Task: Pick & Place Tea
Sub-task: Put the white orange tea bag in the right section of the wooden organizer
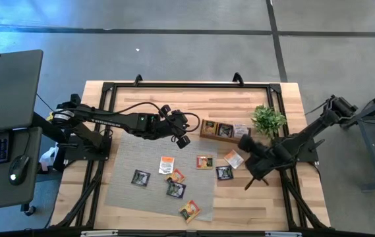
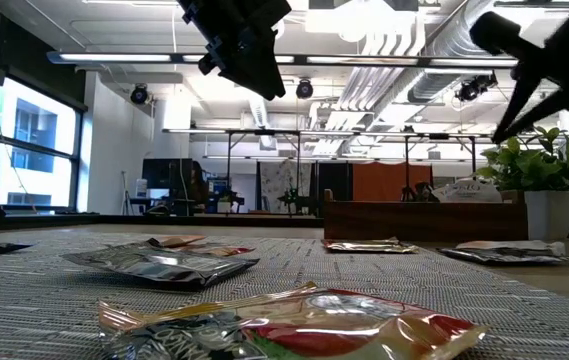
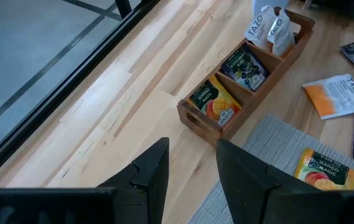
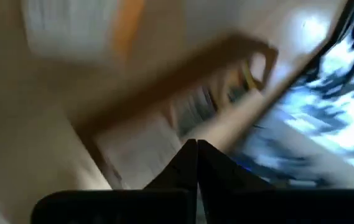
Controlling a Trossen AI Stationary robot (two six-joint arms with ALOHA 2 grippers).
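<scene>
My left gripper (image 1: pixel 182 135) hangs with fingers apart and empty above the mat, the wooden tray (image 1: pixel 208 135) just ahead of it. The tea sachets (image 1: pixel 167 164) lie scattered below and behind. I should come down straight over one sachet. My right gripper (image 1: pixel 248 185) is closed.
</scene>
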